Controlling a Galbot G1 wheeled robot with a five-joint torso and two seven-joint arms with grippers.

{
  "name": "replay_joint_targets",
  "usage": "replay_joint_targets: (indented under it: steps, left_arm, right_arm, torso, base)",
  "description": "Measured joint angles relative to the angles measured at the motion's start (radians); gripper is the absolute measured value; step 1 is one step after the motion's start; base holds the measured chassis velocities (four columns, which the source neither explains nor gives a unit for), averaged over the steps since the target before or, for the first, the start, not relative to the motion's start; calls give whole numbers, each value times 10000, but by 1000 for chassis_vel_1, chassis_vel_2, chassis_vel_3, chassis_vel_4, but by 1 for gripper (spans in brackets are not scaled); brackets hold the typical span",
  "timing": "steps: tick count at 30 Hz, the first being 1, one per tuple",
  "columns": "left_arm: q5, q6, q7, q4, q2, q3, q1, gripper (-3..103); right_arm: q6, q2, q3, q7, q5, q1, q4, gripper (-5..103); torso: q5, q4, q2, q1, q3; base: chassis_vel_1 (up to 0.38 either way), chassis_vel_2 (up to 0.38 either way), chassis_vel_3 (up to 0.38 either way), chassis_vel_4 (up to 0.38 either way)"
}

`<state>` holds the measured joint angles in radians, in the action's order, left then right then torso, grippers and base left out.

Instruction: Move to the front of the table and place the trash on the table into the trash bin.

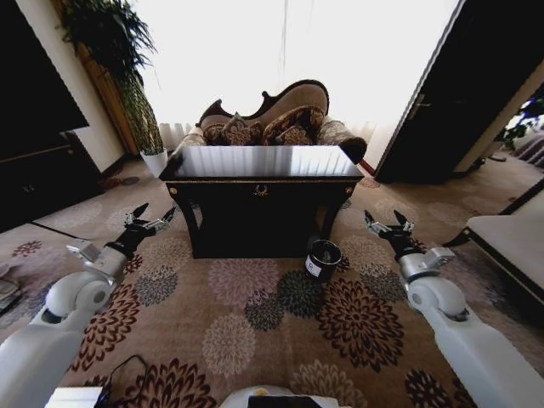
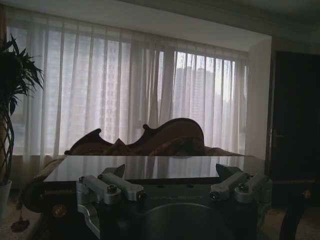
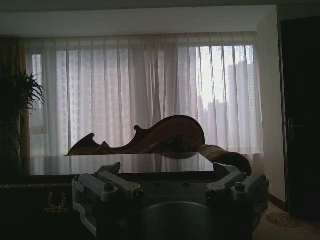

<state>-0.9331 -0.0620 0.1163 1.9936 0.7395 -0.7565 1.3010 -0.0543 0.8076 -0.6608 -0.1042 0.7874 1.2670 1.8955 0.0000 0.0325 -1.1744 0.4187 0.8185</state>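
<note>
Dark wood, head view: the bench (image 1: 260,174) stands ahead across the flowered carpet (image 1: 255,314), its glossy top throwing back window glare, the sofa (image 1: 272,123) behind it.
Trash, head view: nothing can be made out on that bright top from here, so I cannot say where the wads, the plastic piece or the round object lie.
Bin, head view: the trash bin (image 1: 323,259) sits on the carpet by the bench's front right leg, black with a white label, mouth up.
Left arm, head view: the left gripper (image 1: 150,219) hangs out low on the left, jaws spread, holding nothing, well short of the bench.
Right arm, head view: the right gripper (image 1: 388,224) mirrors it on the right, jaws apart and empty, near the bin but not over it.
Left wrist view: looking level across the bench top with the sofa's curved back beyond; the surface reads as a pale sheen, no trash distinguishable.
Right wrist view: same level look, with the gold emblem (image 3: 56,201) on the bench front.
Handling, my call: paper wads should be light and crushable, so pinch across the middle; clear plastic is likely thin and slippery, take an edge; the round piece may roll on that slick top.
</note>
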Motion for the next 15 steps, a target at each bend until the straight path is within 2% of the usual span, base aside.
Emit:
replay_joint_targets:
  steps: [15]
  left_arm:
    - [0, 0, 0, 1, 0, 0, 0, 100]
  right_arm:
    - [0, 0, -1, 0, 0, 0, 0, 100]
  torso:
    - [1, 0, -1, -3, -2]
  base:
    - [138, -146, -129, 146]
